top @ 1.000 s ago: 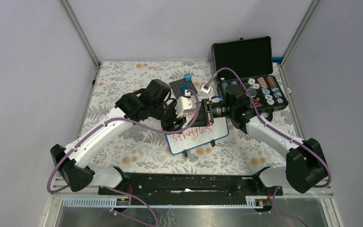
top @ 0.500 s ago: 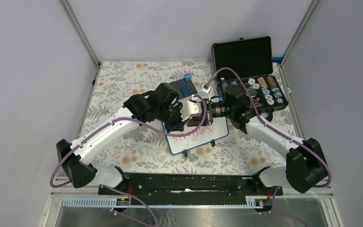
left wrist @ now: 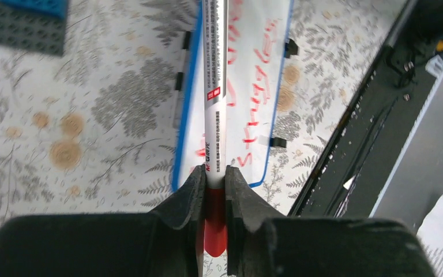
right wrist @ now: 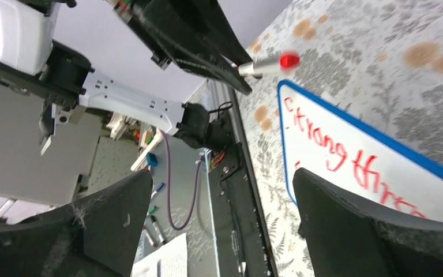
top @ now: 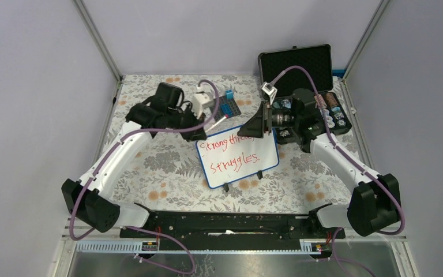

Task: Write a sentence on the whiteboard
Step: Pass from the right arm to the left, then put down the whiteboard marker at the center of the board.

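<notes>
The whiteboard, white with a thin blue rim, lies mid-table and carries red handwriting in two lines. Just beyond its far left corner, my left gripper is shut on a marker. In the left wrist view the white marker with a red end runs out from my left gripper over the whiteboard. My right gripper hovers over the board's far edge, jaws wide open and empty. The right wrist view shows the whiteboard, the marker's red end and my right gripper.
A black foam-lined case stands open at the back right with round chips in its tray. A grey baseplate with a blue brick sits behind the board. A floral cloth covers the table.
My right gripper opened and let go of the marker. The left gripper shut on it and carried it back and to the left, off the board. The right arm drew back to the right.
</notes>
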Tool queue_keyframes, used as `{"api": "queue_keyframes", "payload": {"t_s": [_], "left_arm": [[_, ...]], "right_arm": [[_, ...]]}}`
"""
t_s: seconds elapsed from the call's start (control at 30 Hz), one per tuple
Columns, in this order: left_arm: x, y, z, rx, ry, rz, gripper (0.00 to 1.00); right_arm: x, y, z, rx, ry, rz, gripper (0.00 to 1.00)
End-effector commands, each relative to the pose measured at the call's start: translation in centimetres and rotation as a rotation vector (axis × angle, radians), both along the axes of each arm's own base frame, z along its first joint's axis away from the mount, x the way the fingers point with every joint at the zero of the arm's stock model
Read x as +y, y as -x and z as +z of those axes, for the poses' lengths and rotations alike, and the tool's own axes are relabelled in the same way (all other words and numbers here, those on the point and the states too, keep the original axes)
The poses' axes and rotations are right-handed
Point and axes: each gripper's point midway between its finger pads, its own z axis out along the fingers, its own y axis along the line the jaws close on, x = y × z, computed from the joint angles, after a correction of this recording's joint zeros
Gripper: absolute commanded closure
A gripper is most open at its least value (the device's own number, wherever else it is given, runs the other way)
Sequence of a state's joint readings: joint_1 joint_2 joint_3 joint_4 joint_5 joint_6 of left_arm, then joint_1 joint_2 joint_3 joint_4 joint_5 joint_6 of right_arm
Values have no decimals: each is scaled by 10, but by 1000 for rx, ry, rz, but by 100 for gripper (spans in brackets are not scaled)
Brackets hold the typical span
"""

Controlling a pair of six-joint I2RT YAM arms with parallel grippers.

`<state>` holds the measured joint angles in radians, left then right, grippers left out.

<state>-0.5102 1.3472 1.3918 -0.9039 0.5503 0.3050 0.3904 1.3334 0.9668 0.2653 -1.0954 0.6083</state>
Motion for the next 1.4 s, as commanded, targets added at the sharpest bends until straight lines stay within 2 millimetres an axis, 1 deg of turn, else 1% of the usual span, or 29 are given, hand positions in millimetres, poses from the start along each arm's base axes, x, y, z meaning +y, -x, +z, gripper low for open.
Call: {"api": "queue_keyframes", "payload": {"t_s": [0.0, 0.1, 0.17, 0.27, 0.3, 0.37, 0.43, 0.5, 0.57, 0.6, 0.7, 0.77, 0.83, 0.97, 1.13, 1.23, 1.33, 1.37], "left_arm": [[21, -24, 45, -34, 154, 101, 100], [49, -44, 51, -41, 177, 196, 100], [70, -56, 53, -40, 189, 258, 100], [104, -71, 43, -21, 191, 359, 100], [113, -75, 35, 0, 188, 394, 100], [141, -83, 15, 50, 169, 489, 100], [166, -86, -5, 111, 164, 576, 100], [189, -85, -32, 168, 131, 650, 100], [203, -81, -56, 206, 74, 693, 100], [205, -78, -68, 229, 51, 711, 100], [210, -67, -98, 295, -3, 729, 100], [220, -62, -120, 332, -66, 767, 99], [227, -57, -140, 363, -125, 787, 100], [238, -52, -170, 384, -207, 806, 100], [236, -46, -198, 404, -284, 810, 100], [238, -46, -208, 406, -327, 819, 100], [237, -45, -213, 415, -353, 816, 90], [236, -44, -215, 416, -366, 811, 88]], "right_arm": [[-19, -10, 36, -87, -44, -32, 1], [-38, -24, 41, -100, -41, -90, 0], [-53, -36, 41, -104, -20, -144, 0], [-80, -53, 34, -107, 36, -228, 0], [-88, -57, 29, -94, 63, -258, 0], [-106, -64, 19, -109, 125, -314, 0], [-121, -67, 6, -139, 212, -361, 1], [-133, -68, -10, -165, 313, -400, 0], [-143, -66, -25, -189, 394, -424, 0], [-148, -67, -31, -195, 431, -443, 0], [-155, -60, -44, -205, 479, -450, 0], [-157, -57, -49, -205, 493, -455, 0], [-158, -54, -54, -203, 502, -452, 0], [-158, -49, -64, -182, 512, -448, 1], [-159, -48, -68, -177, 516, -453, 0], [-159, -47, -70, -176, 516, -452, 0], [-159, -47, -71, -174, 517, -450, 0], [-159, -46, -71, -175, 517, -450, 0]]}}
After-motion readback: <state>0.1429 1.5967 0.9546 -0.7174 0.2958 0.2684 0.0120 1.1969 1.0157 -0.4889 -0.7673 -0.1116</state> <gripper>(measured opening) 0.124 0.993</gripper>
